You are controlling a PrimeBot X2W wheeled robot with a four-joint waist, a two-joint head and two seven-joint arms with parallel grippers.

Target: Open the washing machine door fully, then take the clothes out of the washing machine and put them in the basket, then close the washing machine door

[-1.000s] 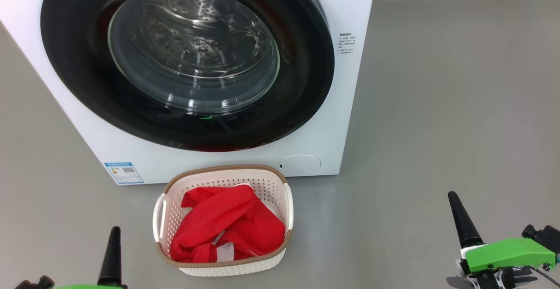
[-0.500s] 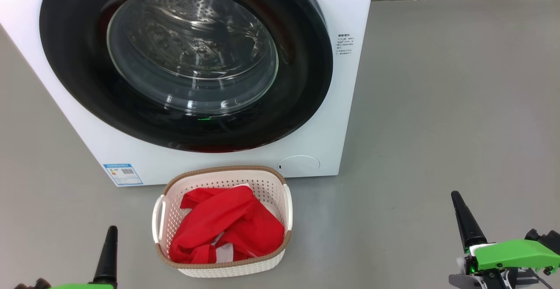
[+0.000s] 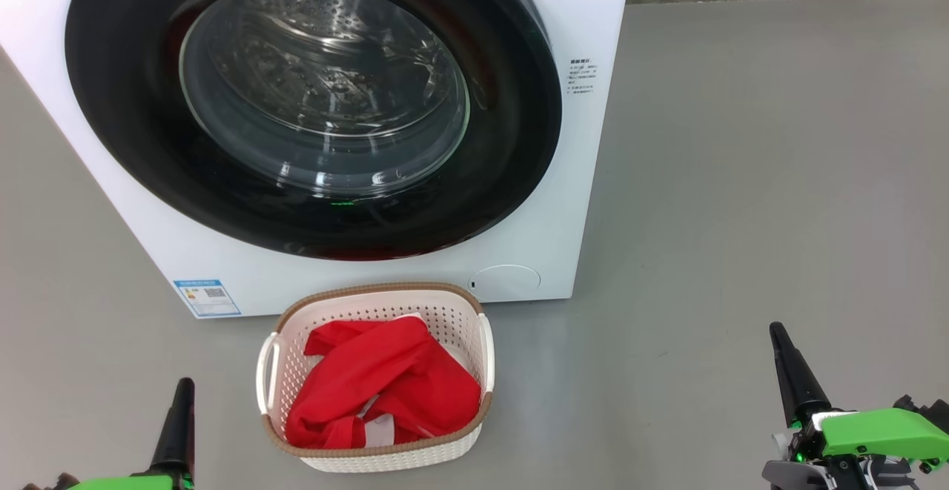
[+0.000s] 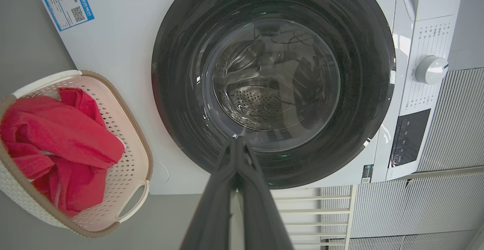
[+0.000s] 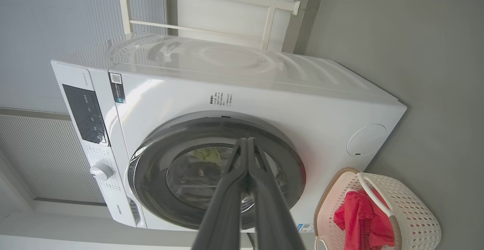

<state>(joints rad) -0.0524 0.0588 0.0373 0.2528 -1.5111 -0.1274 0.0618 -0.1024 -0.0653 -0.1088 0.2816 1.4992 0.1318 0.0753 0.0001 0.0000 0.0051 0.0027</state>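
The washing machine door (image 3: 322, 97) sits closed against the front of the washing machine (image 3: 334, 279), and through its glass bowl the steel drum looks bare. The clothes (image 3: 385, 386) lie heaped in the basket (image 3: 378, 287), which stands on the floor just in front of the machine, below the door. By that layout the task seems finished or nearly so.

The left gripper (image 3: 184, 390) and the right gripper (image 3: 780, 342) hang low on either side of the basket, well apart from it. Each has its two dark fingers pressed together with nothing between them.

The clothes are limp and likely light: a pinch on any bunched fold should lift them, though loose ends would trail and could catch on the brown rim. The door is rigid, and its glossy black rim is probably slippery — a hold belongs at an edge recess, but I cannot tell which side carries the hinge. The basket looks light enough to skid if nudged (its side handles would be the sensible hold).

The floor (image 3: 741, 179) is smooth, plain grey and level. In the wrist views a white rack (image 5: 272, 15) and ribbed wall panels stand behind the machine, and its control knob (image 4: 430, 69) sits above the door.
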